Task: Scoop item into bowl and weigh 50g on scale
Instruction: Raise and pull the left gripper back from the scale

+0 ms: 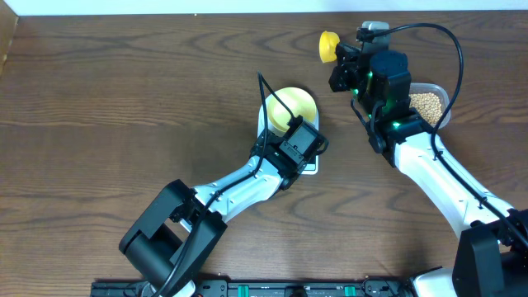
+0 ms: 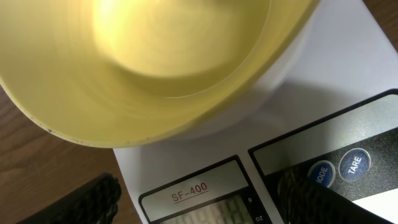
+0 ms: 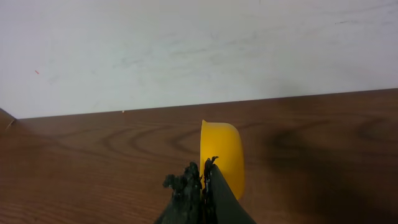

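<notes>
The pale yellow bowl (image 1: 290, 106) (image 2: 149, 68) stands on the white scale (image 1: 308, 169) (image 2: 354, 56); no beans show inside it. My left gripper (image 1: 297, 139) (image 2: 202, 208) hovers open over the scale's display edge, one finger on each side of the LCD (image 2: 214, 208), touching nothing. My right gripper (image 1: 339, 52) (image 3: 203, 183) is shut on the bright yellow scoop (image 1: 328, 45) (image 3: 222, 155), held up near the table's far edge with its cup turned on its side. The beige beans (image 1: 427, 101) lie in a clear container partly hidden under my right arm.
The scale's MODE (image 2: 321, 173) and TARE (image 2: 354, 164) buttons sit by my left gripper's right finger. A white wall (image 3: 199, 50) rises behind the table's far edge. Bare wooden tabletop (image 1: 124, 99) stretches to the left.
</notes>
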Controlling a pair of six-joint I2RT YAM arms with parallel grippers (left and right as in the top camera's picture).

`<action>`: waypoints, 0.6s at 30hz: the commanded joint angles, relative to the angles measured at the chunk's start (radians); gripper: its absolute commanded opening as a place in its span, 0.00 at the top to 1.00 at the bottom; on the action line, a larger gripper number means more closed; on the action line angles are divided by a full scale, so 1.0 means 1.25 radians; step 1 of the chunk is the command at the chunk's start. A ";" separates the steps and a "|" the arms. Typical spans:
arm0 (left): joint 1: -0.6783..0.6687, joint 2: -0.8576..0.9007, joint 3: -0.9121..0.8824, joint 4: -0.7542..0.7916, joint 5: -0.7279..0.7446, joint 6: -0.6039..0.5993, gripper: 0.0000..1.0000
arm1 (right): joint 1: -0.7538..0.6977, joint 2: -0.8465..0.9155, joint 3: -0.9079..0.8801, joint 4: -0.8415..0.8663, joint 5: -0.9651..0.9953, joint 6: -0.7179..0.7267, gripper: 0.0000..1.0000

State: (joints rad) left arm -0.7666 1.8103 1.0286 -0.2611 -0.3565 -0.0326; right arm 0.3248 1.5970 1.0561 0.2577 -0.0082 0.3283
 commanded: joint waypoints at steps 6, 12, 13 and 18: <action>0.003 0.003 -0.010 0.018 -0.001 0.026 0.16 | -0.007 0.005 0.013 0.002 -0.001 -0.009 0.99; 0.003 -0.058 -0.009 0.019 0.000 0.023 0.15 | -0.007 0.005 0.013 -0.001 -0.001 -0.009 0.99; 0.003 -0.081 -0.009 0.013 0.000 0.023 0.16 | -0.007 0.005 0.013 -0.001 -0.001 -0.009 0.99; 0.003 -0.163 -0.009 -0.026 0.000 0.023 0.15 | -0.007 0.005 0.013 -0.004 -0.001 -0.009 0.99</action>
State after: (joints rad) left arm -0.7666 1.6863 1.0260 -0.2722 -0.3458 -0.0177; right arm 0.3244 1.5970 1.0561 0.2539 -0.0082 0.3286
